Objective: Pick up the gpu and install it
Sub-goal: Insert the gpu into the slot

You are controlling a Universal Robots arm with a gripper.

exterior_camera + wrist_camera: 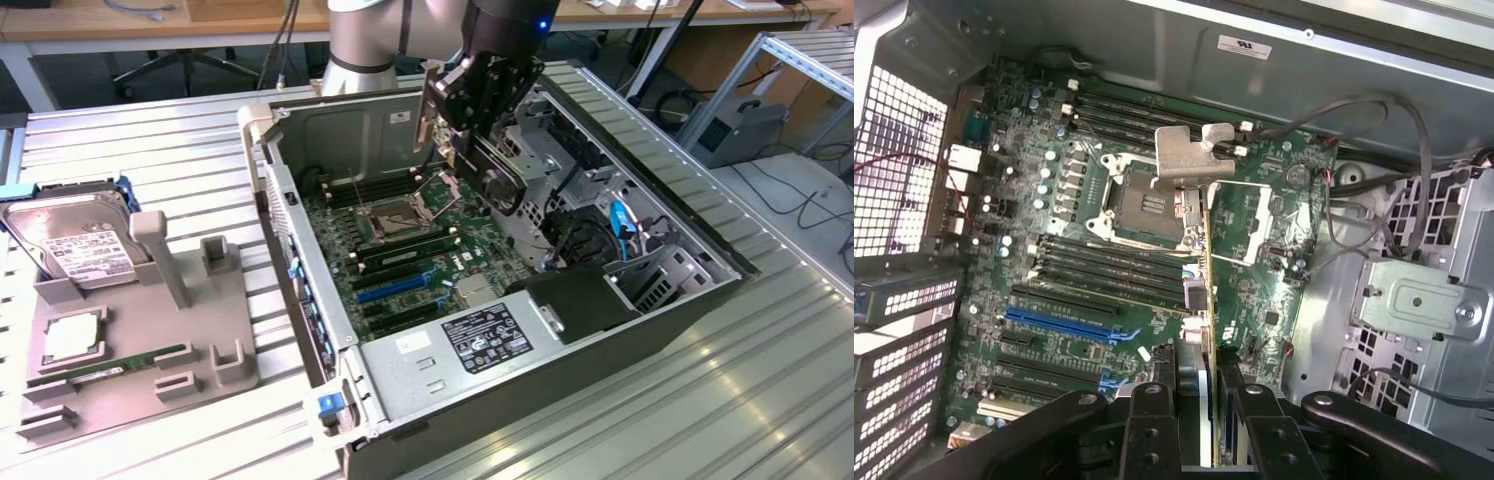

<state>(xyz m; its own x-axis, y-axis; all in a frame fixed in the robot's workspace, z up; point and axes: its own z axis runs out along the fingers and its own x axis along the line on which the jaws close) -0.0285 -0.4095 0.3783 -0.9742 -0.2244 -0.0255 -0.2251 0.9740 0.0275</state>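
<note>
Inside the open grey metal computer case [334,125], above its green motherboard [461,255], the black gripper [470,128] has its fingers [1154,420] clamped on the thin black gpu [1208,290], whose silver bracket [1192,155] is at the far end; the card is probably light, stiff and fragile, and best held by its edges.

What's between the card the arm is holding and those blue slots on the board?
Nothing visible. The end effector grips the gpu, which hangs over the motherboard inside the open case. The blue slots lie bare, with no card or cable across them; the cables sit off to one side.
</note>
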